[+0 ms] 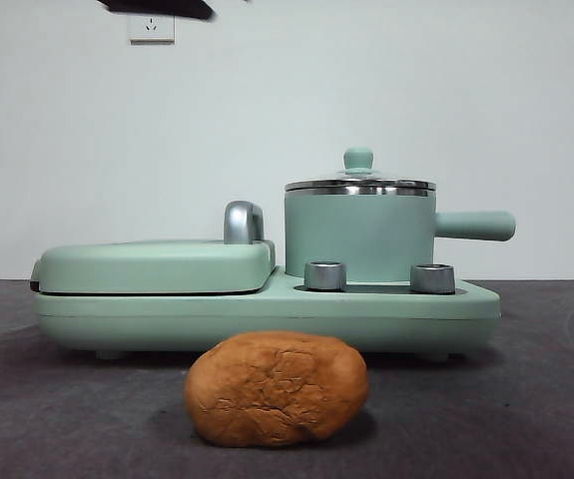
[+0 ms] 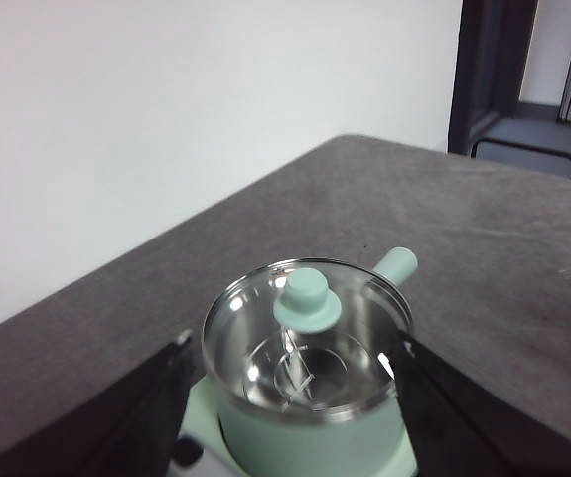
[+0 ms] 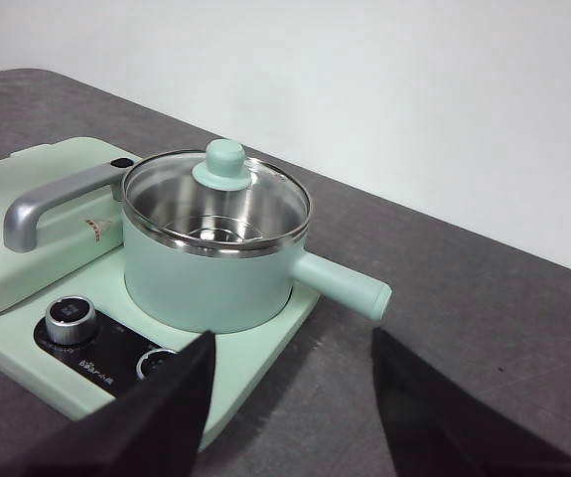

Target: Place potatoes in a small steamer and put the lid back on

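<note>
We've got the potato (image 1: 277,389) just sitting on the dark table (image 1: 546,399) in front of the mint-green cooker base (image 1: 267,311), while the small steamer (image 1: 358,238) sits on that base with its glass lid (image 1: 359,184) on, handle sticking out away from the flat griddle cover (image 1: 152,265). Our left gripper (image 2: 290,397) hangs high up to the left of the pot with jaws open, holding nothing. The right gripper (image 3: 290,397) hovers near the pot's handle side, jaws apart and empty too.
</note>
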Motion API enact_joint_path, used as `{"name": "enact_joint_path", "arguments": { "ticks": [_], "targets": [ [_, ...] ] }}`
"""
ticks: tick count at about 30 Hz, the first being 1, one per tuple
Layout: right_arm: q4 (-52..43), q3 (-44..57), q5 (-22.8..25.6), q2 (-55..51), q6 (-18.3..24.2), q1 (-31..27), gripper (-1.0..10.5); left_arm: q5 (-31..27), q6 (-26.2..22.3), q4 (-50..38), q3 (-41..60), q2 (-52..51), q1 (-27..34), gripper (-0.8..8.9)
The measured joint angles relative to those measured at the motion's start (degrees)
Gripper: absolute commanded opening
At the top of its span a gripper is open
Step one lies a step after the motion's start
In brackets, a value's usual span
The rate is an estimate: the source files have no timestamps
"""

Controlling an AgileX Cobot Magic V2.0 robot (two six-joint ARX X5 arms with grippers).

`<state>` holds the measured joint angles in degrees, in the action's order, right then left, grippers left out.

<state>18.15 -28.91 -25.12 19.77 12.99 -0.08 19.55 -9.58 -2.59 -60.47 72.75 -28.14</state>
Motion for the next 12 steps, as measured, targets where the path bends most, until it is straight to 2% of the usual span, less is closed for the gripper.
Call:
{"name": "enact_joint_path", "arguments": {
  "ticks": [12],
  "targets": [
    [0.0, 0.0, 0.0, 0.0, 0.0, 0.0, 2.5, -0.1, 0.2, -3.0, -16.2, 21.2, -5.3, 3.06]
  ]
}}
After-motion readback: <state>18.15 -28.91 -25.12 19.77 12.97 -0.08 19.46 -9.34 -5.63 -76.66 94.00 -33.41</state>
